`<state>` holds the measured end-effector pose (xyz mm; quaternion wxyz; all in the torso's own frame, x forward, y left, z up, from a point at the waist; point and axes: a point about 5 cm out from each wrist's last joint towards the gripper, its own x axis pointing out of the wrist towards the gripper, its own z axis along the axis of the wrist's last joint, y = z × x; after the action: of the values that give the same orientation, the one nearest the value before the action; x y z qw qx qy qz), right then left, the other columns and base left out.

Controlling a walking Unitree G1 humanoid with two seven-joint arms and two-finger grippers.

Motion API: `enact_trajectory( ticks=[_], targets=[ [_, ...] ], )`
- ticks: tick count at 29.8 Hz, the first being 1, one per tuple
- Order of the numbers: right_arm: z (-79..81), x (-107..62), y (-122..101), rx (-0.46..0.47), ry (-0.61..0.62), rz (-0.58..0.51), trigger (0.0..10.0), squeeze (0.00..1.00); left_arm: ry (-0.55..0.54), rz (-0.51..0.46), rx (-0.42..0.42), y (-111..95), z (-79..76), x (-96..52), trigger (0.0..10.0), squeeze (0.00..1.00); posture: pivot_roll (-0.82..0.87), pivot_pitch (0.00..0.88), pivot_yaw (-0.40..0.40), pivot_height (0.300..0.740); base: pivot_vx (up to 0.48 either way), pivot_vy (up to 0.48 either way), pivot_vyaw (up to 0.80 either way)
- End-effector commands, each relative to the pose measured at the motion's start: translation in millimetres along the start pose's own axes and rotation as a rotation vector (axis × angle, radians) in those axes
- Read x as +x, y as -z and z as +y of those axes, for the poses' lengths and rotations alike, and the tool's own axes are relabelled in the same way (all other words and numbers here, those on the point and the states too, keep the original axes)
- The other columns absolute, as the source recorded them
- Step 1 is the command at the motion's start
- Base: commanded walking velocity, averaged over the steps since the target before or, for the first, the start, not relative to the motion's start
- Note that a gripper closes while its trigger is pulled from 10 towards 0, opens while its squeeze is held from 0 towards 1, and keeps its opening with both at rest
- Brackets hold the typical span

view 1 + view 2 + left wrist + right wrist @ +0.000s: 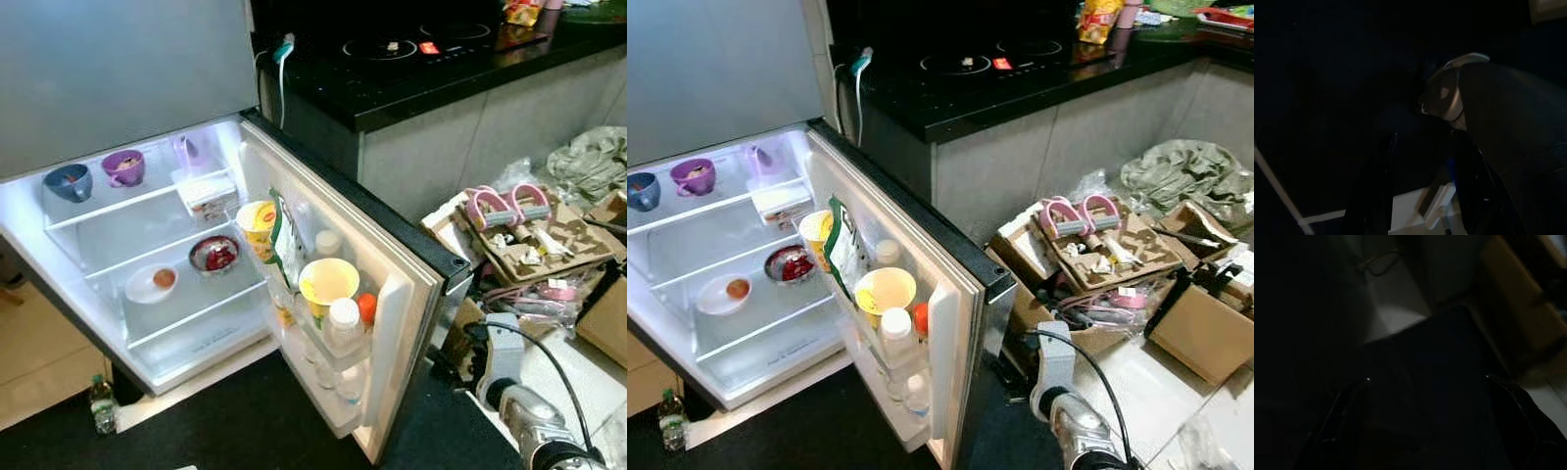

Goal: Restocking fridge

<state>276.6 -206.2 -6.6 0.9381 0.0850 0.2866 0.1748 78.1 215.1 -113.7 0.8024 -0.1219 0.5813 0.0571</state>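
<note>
- The fridge (pixel 118 294) stands wide open in front of the robot, low and to its left, with its light on inside.
- Its door (pixel 392 323) swings out toward the robot, so the shelves and the door rack are easy to reach.
- A blue cup (pixel 68 182) and a purple cup (pixel 123 167) sit on the top shelf. A red bowl (pixel 214 254) and a white dish (pixel 152 283) sit on the shelf below.
- The door rack holds tall things upright: a yellow cup (pixel 327 284), a white bottle (pixel 344 323) and a green bag (pixel 287 245). I think the rail keeps them from tipping.
- A black bench (pixel 431 69) with a stove top is behind the fridge. Boxes and clutter (pixel 1107 255) lie on the floor to the right.
- The right arm (pixel 1068 416) hangs low by the door.
- The right wrist view is very dark, but it shows the right gripper (pixel 1427 396) with its jaws spread wide and nothing between them.
- The left wrist view is dark too. The left gripper (pixel 1420 196) is dim there, and I cannot tell how its jaws stand.
- Nothing is being carried, so I think the robot will swing the fridge door shut next.
</note>
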Motion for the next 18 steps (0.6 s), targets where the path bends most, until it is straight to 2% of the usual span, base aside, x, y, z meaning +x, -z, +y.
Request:
enact_trajectory(
  ticks=[1,2,3,6,7,9,10,11,12,13,15,16,17,18],
  targets=[
    [18.7,11.3,-15.2,-0.031,-0.121,-0.052,10.0,0.0,0.021,0.019,0.009,3.4,-4.0,0.7,10.0,0.0,-0.05,0.0,0.021,0.74,0.0,0.0,0.0],
    [29.7,15.7,-20.6,-0.058,-0.219,-0.051,10.0,0.0,0.022,0.021,0.011,3.8,-4.3,0.8,10.0,0.0,-0.05,0.0,0.021,0.74,0.0,0.0,0.0],
    [29.7,15.7,-20.6,-0.058,-0.219,-0.051,10.0,0.0,0.022,0.021,0.011,3.8,-4.3,0.8,10.0,0.0,-0.05,0.0,0.021,0.74,0.0,0.0,0.0],
    [72.9,22.0,-17.0,-0.16,-0.611,0.028,10.0,0.0,0.027,0.025,0.015,5.5,-5.7,0.9,10.0,0.0,-0.05,0.0,0.023,0.74,0.0,0.0,0.0],
    [72.9,22.0,-17.0,-0.16,-0.611,0.028,10.0,0.0,0.027,0.025,0.015,5.5,-5.7,0.9,10.0,0.0,-0.05,0.0,0.023,0.74,0.0,0.0,0.0],
    [100.9,22.7,-22.5,-0.162,-0.825,0.006,10.0,0.0,0.029,0.026,0.017,5.5,-6.0,1.0,10.0,0.0,-0.05,0.0,0.023,0.74,0.0,0.0,0.0],
    [100.9,22.7,-22.5,-0.162,-0.825,0.006,10.0,0.0,0.029,0.026,0.017,5.5,-6.0,1.0,10.0,0.0,-0.05,0.0,0.023,0.74,0.0,0.0,0.0],
    [110.8,23.4,-28.5,-0.148,-0.879,-0.031,10.0,0.0,0.029,0.027,0.019,5.5,-6.2,1.0,10.0,0.0,-0.05,0.0,0.023,0.74,0.0,0.0,0.0],
    [110.8,23.4,-28.5,-0.148,-0.879,-0.031,10.0,0.0,0.029,0.027,0.019,5.5,-6.2,1.0,10.0,0.0,-0.05,0.0,0.023,0.74,0.0,0.0,0.0],
    [113.4,27.4,-36.6,-0.116,-0.847,-0.081,10.0,0.0,0.032,0.027,0.02,5.3,-6.5,1.1,10.0,0.0,-0.05,0.0,0.02,0.74,0.0,0.0,0.0],
    [113.4,27.4,-36.6,-0.116,-0.847,-0.081,10.0,0.0,0.032,0.027,0.02,5.3,-6.5,1.1,10.0,0.0,-0.05,0.0,0.02,0.74,0.0,0.0,0.0],
    [96.6,33.8,-35.6,-0.076,-0.634,-0.097,10.0,0.0,0.037,0.03,0.027,5.5,-7.9,1.4,10.0,0.0,-0.05,0.0,0.019,0.74,0.0,0.0,0.0],
    [96.6,33.8,-35.6,-0.076,-0.634,-0.097,10.0,0.0,0.037,0.03,0.027,5.5,-7.9,1.4,10.0,0.0,-0.05,0.0,0.019,0.74,0.0,0.0,0.0],
    [83.5,33.5,-25.4,-0.066,-0.512,-0.054,10.0,0.0,0.039,0.03,0.028,5.6,-8.4,1.5,10.0,0.0,-0.05,0.0,0.019,0.74,0.0,0.0,0.0]
  ],
)
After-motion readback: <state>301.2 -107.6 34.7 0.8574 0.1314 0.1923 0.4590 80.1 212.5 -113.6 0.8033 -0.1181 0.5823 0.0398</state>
